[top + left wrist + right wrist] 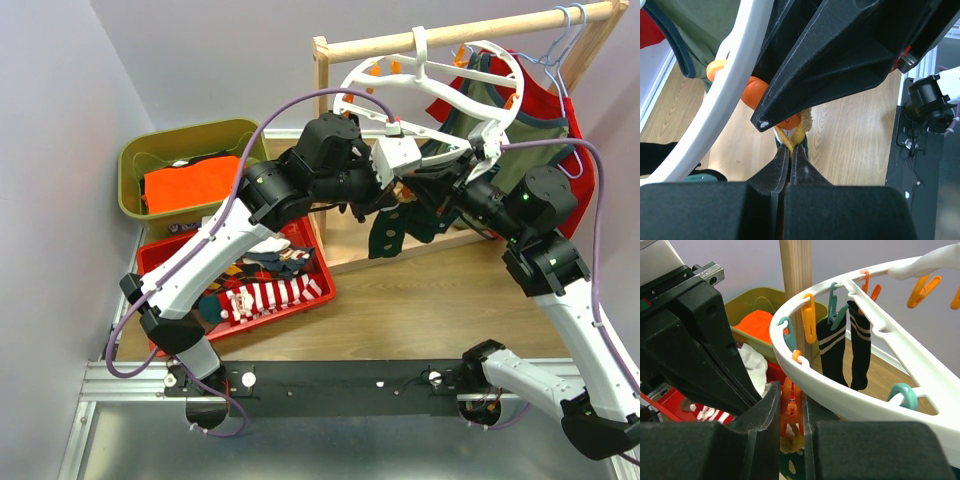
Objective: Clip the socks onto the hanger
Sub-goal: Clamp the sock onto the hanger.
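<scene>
Nearest the arm bases, bare tabletop (420, 310) is seen. To its left stands a red tray (150, 255) heaped with loose socks, a red-and-white striped sock (265, 298) lying at its near side.

Further in, both arms are raised over the middle, and the two pincers are found tip to tip beneath the hanger (505, 70). The left pincer (790, 149) is clenched tight, and the mustard cuff (795, 134) of a dark green sock (385, 238) is pinched at its tips. The rest of that sock is left dangling above the tabletop.

Just above the cuff, an orange clip (790, 412) hanging from the hanger's white rim is grasped by the right pincer (790, 394), one finger on either side. Whether the cuff sits inside the clip's mouth cannot be told.

Farther round the ring, two black socks (832, 352) with white stripes are already clipped to the rim, one under a teal clip (836, 310).

The hanger is hung by its hook from the top bar of a wooden rack (450, 35). An olive shirt (540, 115) and a red shirt (585, 180) are seen behind it. At the far left, a green bin (135, 165) is filled with an orange garment (190, 185).
</scene>
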Controlling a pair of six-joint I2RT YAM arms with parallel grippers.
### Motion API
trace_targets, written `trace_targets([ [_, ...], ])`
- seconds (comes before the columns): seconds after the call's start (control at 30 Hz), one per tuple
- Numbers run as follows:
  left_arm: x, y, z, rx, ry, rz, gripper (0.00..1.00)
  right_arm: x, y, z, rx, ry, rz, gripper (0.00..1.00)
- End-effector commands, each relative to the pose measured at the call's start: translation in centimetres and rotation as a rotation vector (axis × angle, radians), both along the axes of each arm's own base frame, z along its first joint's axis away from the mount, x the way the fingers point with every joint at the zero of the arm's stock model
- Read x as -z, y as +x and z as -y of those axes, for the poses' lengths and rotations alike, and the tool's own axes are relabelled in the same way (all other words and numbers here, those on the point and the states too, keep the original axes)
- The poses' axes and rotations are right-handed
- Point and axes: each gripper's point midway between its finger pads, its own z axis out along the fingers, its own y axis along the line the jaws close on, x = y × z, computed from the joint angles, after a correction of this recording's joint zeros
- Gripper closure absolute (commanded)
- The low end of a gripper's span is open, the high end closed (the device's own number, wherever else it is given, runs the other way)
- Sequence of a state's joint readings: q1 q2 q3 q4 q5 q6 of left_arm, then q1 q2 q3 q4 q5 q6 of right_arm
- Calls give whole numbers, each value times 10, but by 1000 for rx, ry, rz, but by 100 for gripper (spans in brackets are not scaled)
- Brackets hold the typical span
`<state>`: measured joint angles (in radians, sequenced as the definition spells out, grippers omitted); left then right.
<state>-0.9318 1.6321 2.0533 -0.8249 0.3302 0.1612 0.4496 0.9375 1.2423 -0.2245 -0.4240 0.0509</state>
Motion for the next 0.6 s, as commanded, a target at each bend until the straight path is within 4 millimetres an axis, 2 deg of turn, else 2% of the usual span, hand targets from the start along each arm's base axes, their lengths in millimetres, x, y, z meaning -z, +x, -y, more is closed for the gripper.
trace_targets([
  [0.0,-22,-4,4,35,-68,28,100,18,-11,-8,-73,-38,-32,82],
  [0.1,-26,1,3,13,-87,22,100,18,-11,-5,-58,-39,-32,73],
  [0.17,-23,4,4,9,-88,19,100,17,-11,-4,-51,-33,-34,64],
  [0.33,-9,6,7,8,-68,-5,100,11,-15,1,-28,-17,-21,47],
  [0.37,-7,7,8,6,-67,-9,100,10,-14,3,-18,-14,-20,41],
  [0.47,-5,9,9,1,-70,-8,100,6,-15,7,2,-6,-10,32],
  [0.5,-5,10,9,-10,-70,-7,97,6,-15,7,5,-3,-10,29],
  [0.57,-6,12,8,-20,-76,-3,84,1,-18,11,20,6,2,24],
])
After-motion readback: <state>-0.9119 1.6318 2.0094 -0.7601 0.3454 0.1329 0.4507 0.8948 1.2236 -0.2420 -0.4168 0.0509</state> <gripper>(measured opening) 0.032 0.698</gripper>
